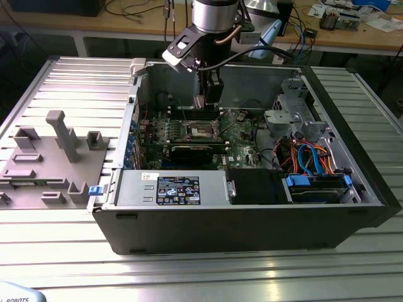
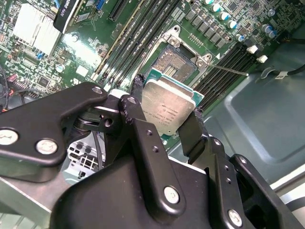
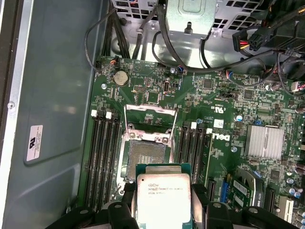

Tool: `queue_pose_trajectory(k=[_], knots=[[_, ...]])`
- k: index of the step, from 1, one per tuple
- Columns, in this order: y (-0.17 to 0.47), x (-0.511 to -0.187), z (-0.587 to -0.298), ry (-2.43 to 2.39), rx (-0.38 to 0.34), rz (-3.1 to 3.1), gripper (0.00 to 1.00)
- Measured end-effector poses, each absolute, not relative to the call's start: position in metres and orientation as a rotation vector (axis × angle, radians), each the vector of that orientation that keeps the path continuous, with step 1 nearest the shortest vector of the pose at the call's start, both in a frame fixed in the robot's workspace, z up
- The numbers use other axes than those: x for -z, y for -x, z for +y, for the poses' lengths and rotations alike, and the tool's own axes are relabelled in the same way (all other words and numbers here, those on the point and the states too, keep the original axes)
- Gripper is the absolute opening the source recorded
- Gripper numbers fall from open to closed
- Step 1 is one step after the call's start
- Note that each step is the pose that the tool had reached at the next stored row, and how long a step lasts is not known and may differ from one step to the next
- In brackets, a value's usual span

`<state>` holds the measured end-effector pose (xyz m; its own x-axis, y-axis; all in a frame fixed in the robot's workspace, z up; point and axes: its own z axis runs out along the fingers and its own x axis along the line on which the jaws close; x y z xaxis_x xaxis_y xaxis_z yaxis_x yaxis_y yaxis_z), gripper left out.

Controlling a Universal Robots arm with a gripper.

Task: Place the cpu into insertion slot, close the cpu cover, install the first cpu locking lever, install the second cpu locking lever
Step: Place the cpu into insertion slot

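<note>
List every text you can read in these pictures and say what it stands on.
Cpu top, held in the claw: roughly "Intel Xeon E5"; the other fine print, too small to read.
White label on the case wall: too small to read.
Black sticker on the silver box: blurred.

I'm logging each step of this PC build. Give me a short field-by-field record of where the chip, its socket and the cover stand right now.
gripper: shut on the chip, fingers on two opposite edges
chip: held off the board near the socket, metal top facing the wrist cameras, not seated
socket: empty, contacts exposed
cover: swung open, off the socket
setting: open computer case lying on a ribbed metal table
</note>
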<state>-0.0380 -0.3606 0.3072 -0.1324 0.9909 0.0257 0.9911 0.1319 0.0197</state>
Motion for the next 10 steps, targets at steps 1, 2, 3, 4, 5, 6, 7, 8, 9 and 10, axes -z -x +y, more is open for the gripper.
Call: queue_pose_trajectory(k=[1, 2, 3, 4, 5, 6, 7, 8, 9, 10], knots=[[0.038, -0.307, -0.3606, 2.065, 0.05, -2.359, 0.55], [0.038, -0.3068, -0.3606, 2.065, 0.05, -2.359, 0.55], [0.038, -0.3066, -0.3606, 2.065, 0.05, -2.359, 0.55], [0.038, -0.3065, -0.3606, 2.065, 0.05, -2.359, 0.55], [0.038, -0.3063, -0.3606, 2.065, 0.05, -2.359, 0.55], [0.038, -0.3061, -0.3606, 2.065, 0.05, -2.359, 0.55], [0.038, -0.3044, -0.3606, 2.065, 0.05, -2.359, 0.55], [0.038, -0.3027, -0.3606, 2.065, 0.05, -2.359, 0.55], [0.038, -0.3026, -0.3606, 2.065, 0.05, -2.359, 0.55], [0.038, -0.3025, -0.3606, 2.065, 0.05, -2.359, 0.55]])
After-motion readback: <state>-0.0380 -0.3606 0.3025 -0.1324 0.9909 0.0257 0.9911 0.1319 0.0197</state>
